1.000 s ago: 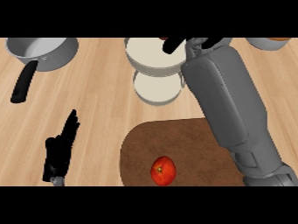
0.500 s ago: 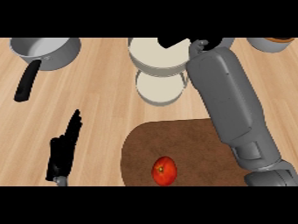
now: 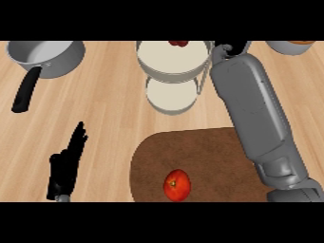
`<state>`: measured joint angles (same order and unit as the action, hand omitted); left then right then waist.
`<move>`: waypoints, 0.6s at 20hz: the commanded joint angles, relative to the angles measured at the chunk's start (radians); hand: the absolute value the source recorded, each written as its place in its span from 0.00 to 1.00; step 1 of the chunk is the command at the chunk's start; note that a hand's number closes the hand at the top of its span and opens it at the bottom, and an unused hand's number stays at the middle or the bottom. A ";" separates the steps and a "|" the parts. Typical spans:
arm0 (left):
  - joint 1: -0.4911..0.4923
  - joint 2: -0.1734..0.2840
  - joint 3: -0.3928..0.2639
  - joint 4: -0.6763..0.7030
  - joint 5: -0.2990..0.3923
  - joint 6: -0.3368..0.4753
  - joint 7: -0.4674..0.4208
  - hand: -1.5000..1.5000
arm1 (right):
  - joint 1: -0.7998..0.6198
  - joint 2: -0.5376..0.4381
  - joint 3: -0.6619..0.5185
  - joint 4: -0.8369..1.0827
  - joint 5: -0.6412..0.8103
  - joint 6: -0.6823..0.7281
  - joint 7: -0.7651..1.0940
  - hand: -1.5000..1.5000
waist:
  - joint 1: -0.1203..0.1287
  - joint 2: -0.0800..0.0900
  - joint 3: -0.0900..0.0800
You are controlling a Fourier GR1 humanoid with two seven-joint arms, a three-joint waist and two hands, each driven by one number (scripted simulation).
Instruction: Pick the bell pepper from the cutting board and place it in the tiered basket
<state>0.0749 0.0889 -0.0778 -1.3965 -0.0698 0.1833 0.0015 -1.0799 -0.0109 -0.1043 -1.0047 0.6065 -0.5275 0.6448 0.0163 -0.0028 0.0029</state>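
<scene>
Tomato (image 3: 177, 185): near, on board (image 3: 192, 152), ungrasped. Right hand (image 3: 231, 47): far by basket (image 3: 173, 59), fingers indiscernible. Left hand (image 3: 67, 161): straight-fingered, resting. Next: reach back.

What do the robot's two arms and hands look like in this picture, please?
The right forearm is a long, smooth grey shell with rounded edges and a jointed grey section near the lower edge. Its black hand shows only partly at the top. The left hand is black, with slim fingers and a small grey piece at its wrist. No cables or markings show.
</scene>
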 commanded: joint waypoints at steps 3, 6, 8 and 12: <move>0.054 0.024 0.013 -0.036 0.017 -0.021 0.023 0.50 | 0.077 -0.078 -0.044 -0.119 0.077 -0.150 0.030 0.00 | -0.022 -0.003 -0.003; 0.030 0.013 0.032 -0.006 0.017 0.001 0.013 0.50 | 0.127 -0.128 -0.060 -0.235 0.135 -0.145 0.156 0.00 | -0.042 -0.008 -0.003; 0.034 0.022 0.035 0.011 0.019 -0.013 0.007 0.50 | 0.185 -0.184 -0.085 -0.337 0.119 -0.072 0.209 0.00 | -0.050 -0.009 -0.003; 0.067 0.029 0.051 -0.042 0.023 0.007 0.036 0.50 | 0.374 -0.274 -0.146 -0.611 0.014 0.069 0.250 0.00 | -0.081 -0.019 -0.002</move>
<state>0.1191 0.1040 -0.0437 -1.4322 -0.0543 0.1917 0.0231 -0.8320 -0.2019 -0.1964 -1.4195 0.6825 -0.5527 0.8356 -0.0409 -0.0171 0.0026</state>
